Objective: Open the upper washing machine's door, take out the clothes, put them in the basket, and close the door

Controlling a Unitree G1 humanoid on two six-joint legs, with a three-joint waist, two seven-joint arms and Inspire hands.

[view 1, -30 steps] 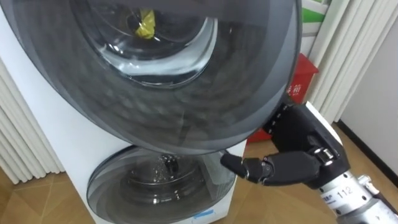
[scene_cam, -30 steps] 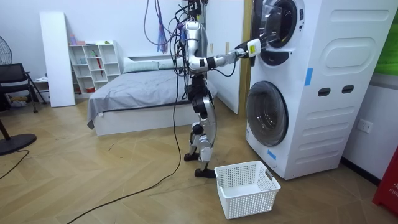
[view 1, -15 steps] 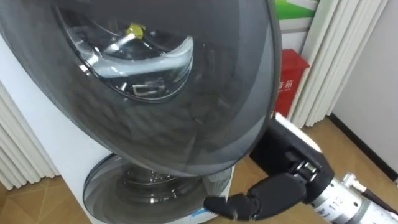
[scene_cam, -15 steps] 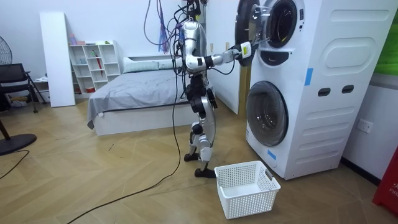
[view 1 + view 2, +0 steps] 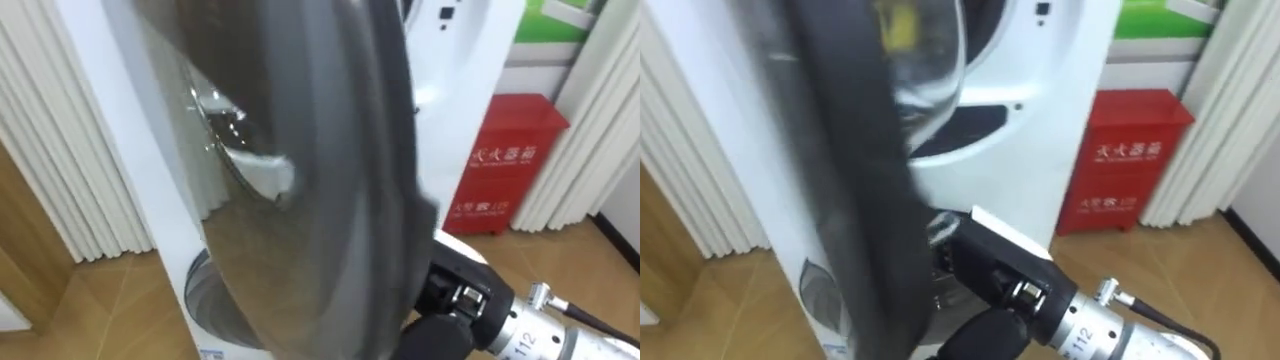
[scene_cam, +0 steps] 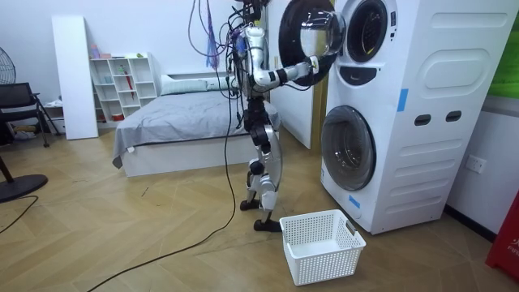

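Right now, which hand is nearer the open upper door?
Right. Right hand is at the lower edge of the door; left hand is hidden, apparently behind the body.

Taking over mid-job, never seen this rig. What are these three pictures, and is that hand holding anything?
Two pictures come from the camera on the robot's head; the third from a camera standing in the room. That one shows the two-legged robot before a white stack of two washing machines, a white plastic laundry basket on the floor nearby. The upper machine's dark round glass door stands open; in the head views it is the big dark shape. The right robot hand is at that door, partly hidden, but it holds nothing. Something blurred and yellow lies in the drum.
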